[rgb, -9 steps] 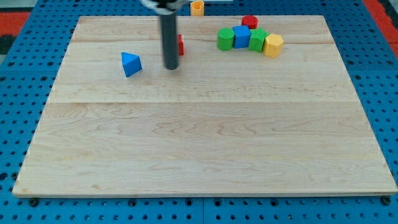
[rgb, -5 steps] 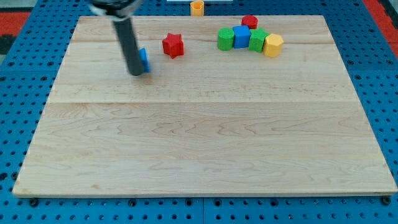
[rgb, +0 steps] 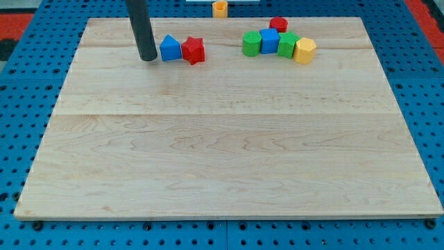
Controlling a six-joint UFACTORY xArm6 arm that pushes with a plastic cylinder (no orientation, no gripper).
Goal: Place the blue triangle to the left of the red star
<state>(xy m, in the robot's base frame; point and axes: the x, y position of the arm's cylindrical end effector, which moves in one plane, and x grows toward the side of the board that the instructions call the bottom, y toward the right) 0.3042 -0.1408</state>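
On our board [rgb: 229, 167], the red star [rgb: 193, 50] is our landmark. The blue triangle [rgb: 170, 48] sits touching its left side, so the job looks done. We have no fingers, just a rod. My tip [rgb: 147, 59] rests just left of the triangle. We should lift away gently, no more pushing. The triangle's peak points to the view's top; we can't tell a long axis.

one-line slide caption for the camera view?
My tip rests just left of the blue triangle, which touches the red star's left side.

blue triangle [rgb: 170, 48] touching red star [rgb: 193, 50] on its left, my tip [rgb: 148, 58] just left of the triangle
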